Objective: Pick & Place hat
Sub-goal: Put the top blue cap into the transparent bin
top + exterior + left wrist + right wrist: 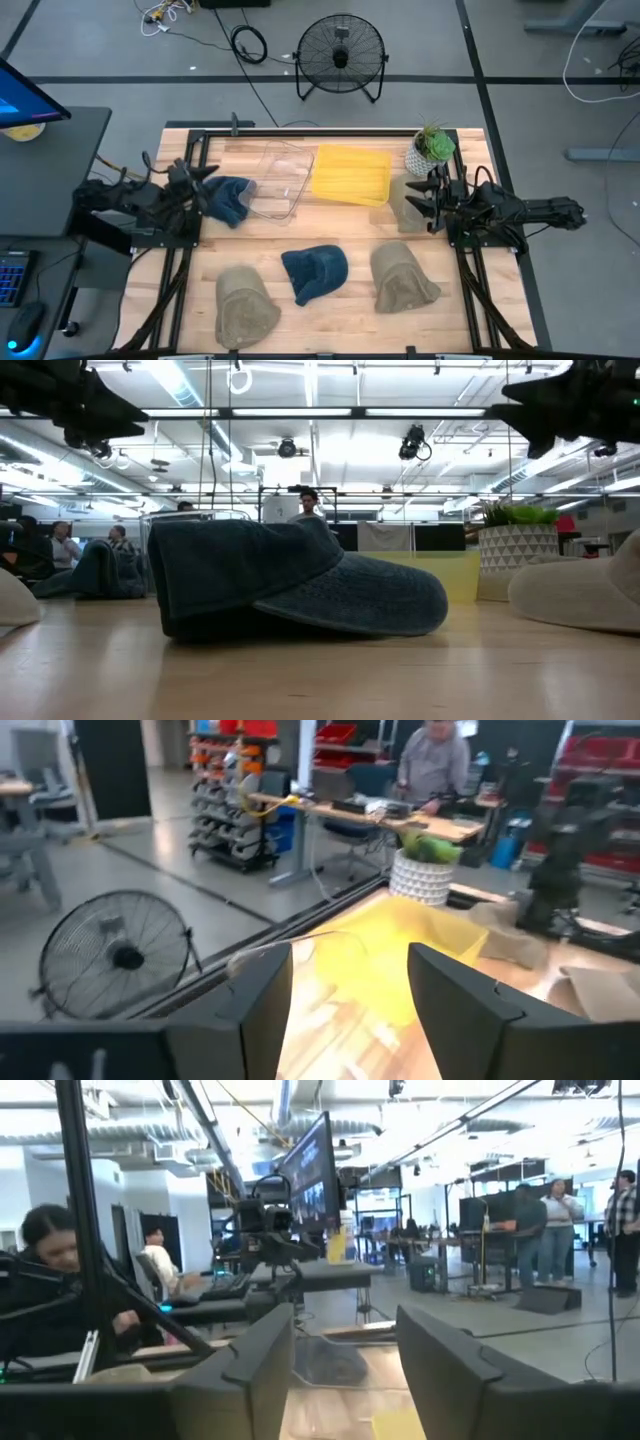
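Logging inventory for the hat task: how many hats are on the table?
5: khaki hat front-left, khaki hat front-right, blue hat front-centre, blue hat far-left, khaki hat far-right, partly hidden by the right arm.

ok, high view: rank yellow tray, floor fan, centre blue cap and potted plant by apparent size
1. Floor fan and yellow tray: look alike, won't rank them, and the fan stands on the floor, farther from the camera.
2. Centre blue cap.
3. Potted plant.

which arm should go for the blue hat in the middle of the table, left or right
Either, barely right. The blue hat lies about midway; the left gripper and right gripper both hang open at the table's sides, each over another hat.
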`<move>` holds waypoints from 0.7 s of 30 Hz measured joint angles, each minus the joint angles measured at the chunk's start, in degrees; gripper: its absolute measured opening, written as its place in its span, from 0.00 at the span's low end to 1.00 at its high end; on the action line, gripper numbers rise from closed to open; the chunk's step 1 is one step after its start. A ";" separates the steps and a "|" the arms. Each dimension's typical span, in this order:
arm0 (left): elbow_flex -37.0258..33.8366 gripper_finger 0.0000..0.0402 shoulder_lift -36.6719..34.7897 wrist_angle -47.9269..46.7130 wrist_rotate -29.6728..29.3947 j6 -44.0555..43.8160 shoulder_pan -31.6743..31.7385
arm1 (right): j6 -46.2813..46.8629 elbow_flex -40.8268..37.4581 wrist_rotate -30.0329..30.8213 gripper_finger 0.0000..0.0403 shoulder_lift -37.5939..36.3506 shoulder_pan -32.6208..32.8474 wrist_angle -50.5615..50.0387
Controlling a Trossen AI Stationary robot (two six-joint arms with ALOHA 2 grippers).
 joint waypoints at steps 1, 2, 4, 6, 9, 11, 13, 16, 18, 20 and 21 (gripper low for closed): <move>0.62 0.49 0.64 -1.52 0.02 -1.27 0.67 | 0.12 0.99 -0.02 0.46 1.11 0.00 -0.06; 1.23 0.49 1.44 -2.81 0.01 -2.36 1.35 | 0.15 2.17 -0.01 0.46 2.38 0.00 -0.10; 2.45 0.49 3.72 -5.27 0.08 -4.19 2.60 | 0.11 5.35 0.00 0.46 5.92 -0.03 -0.69; 3.68 0.49 6.61 -7.30 0.22 -6.13 3.89 | 0.14 8.95 -0.01 0.46 10.15 -0.40 -3.00; 5.27 0.49 11.43 -8.93 1.06 -9.83 6.15 | 0.42 15.41 0.59 0.46 17.04 -1.47 -8.75; 6.60 0.49 14.76 -11.43 2.49 -14.19 8.00 | 1.85 19.94 2.48 0.46 21.94 -2.22 -13.25; 8.31 0.49 18.20 -14.79 4.14 -18.66 10.17 | 2.22 23.98 5.00 0.46 26.48 -3.01 -18.13; 10.17 0.49 23.04 -18.82 5.64 -22.70 13.82 | 1.36 29.03 7.19 0.46 32.82 -4.33 -22.91; 11.49 0.49 26.18 -20.69 7.71 -24.69 16.73 | 0.02 31.60 7.28 0.46 36.62 -5.28 -23.05; 12.44 0.49 29.24 -21.80 10.17 -26.18 20.02 | -0.87 33.89 7.20 0.46 40.29 -5.98 -23.09; 12.71 0.49 30.75 -22.06 11.34 -26.63 21.81 | -1.18 34.88 7.17 0.46 42.01 -6.30 -23.11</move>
